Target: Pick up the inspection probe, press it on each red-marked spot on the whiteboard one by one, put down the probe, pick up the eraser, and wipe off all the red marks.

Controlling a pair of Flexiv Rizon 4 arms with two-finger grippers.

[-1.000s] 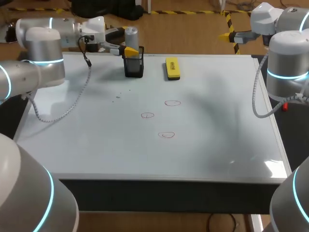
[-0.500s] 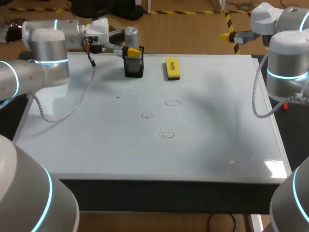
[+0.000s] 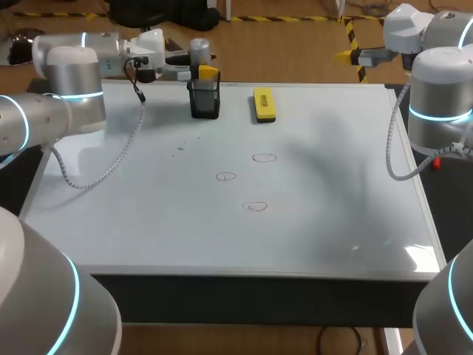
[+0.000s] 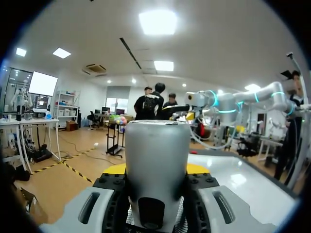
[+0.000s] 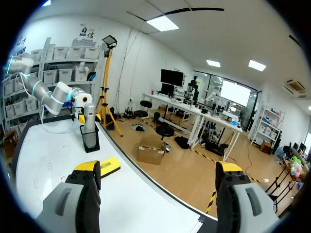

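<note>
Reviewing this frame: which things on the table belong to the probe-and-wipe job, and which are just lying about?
Belong to the job:
- inspection probe, gripped by the left gripper
- red marks on the whiteboard
- yellow eraser

Just lying about:
- black holder beneath the probe
- faint dark specks on the board
- right gripper, open and away from the marks

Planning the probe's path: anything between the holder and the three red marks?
Nothing visible. The probe sits in the black holder; the whiteboard from there to the three red marks holds nothing. The yellow eraser lies beside the holder, off that line.
</note>
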